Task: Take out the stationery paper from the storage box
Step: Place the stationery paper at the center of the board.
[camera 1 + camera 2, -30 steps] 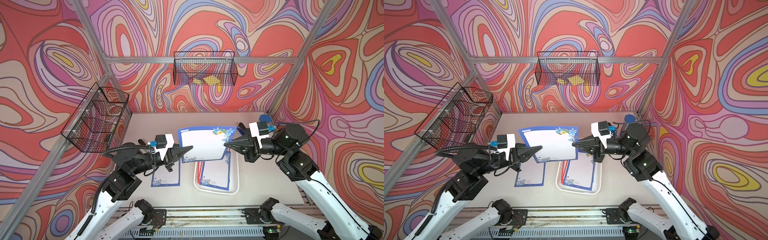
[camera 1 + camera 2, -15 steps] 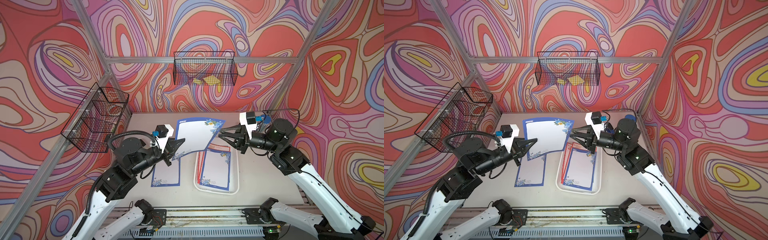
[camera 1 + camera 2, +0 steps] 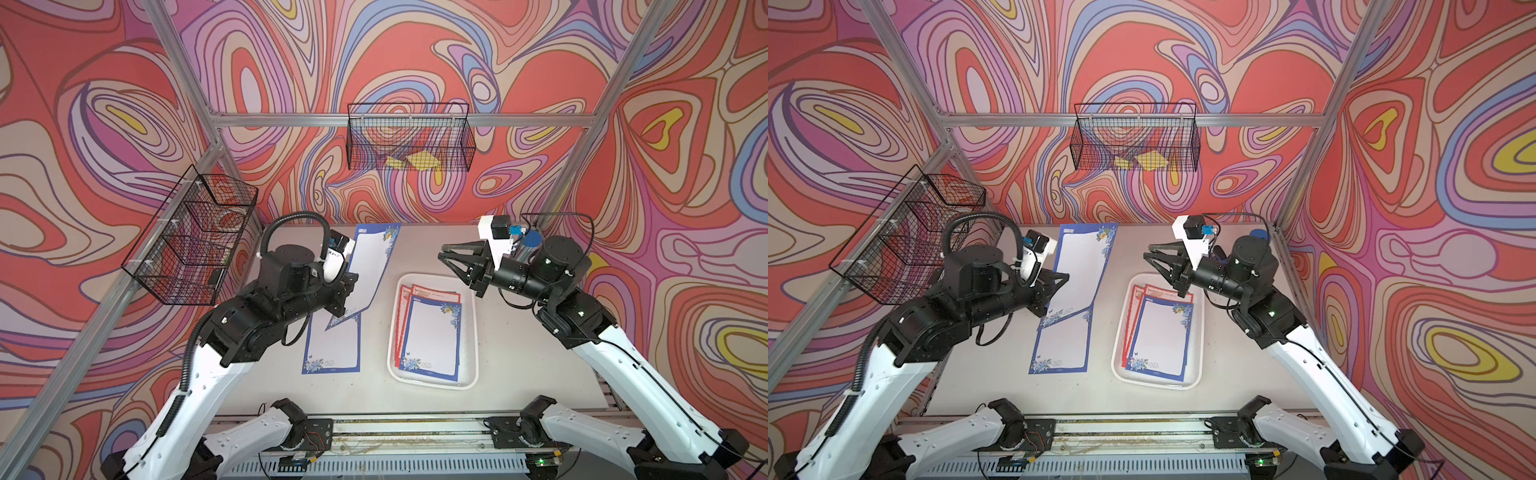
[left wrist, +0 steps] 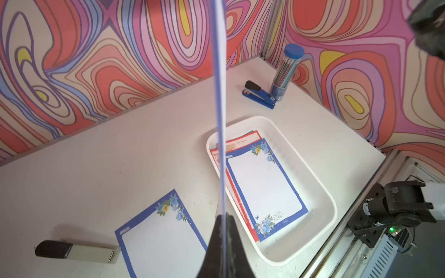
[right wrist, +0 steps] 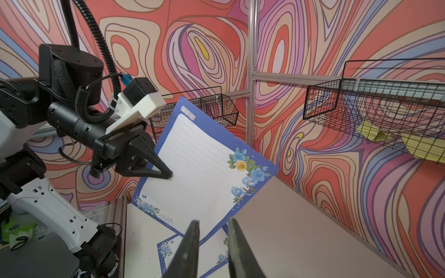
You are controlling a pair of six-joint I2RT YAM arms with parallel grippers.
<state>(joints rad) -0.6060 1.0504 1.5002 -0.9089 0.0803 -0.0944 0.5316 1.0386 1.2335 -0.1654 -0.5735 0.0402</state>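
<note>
- Over the table (image 3: 519, 353), left of the storage box (image 3: 475, 332): left end effector (image 3: 1064, 277) is clamped on a blue-bordered sheet (image 3: 372, 266), gripping it along one long edge.
- The blue-bordered sheet is in the air and tilted, with its floral corner toward the back wall. In the left wrist view it shows edge-on between the closed fingers (image 4: 216, 243).
- Right end effector (image 3: 441, 253) has a narrow gap and nothing between the fingers. It hovers over the far end of the storage box, pointing toward the blue-bordered sheet without touching it.
- The stack of stationery paper (image 3: 430, 336) lies flat inside the storage box. A blue-bordered page is on top, and red-bordered pages (image 3: 432, 293) poke out at the far and left sides.
- Loose sheet (image 3: 332, 349), also blue-bordered, lies flat on the table just left of the storage box, partly under the blue-bordered sheet.
- Far right corner of the table: blue stapler (image 4: 258, 96) beside an upright pencil tube (image 4: 286, 72).
- The back wire basket (image 3: 409, 137) holds yellow paper pieces (image 3: 411, 161).
</note>
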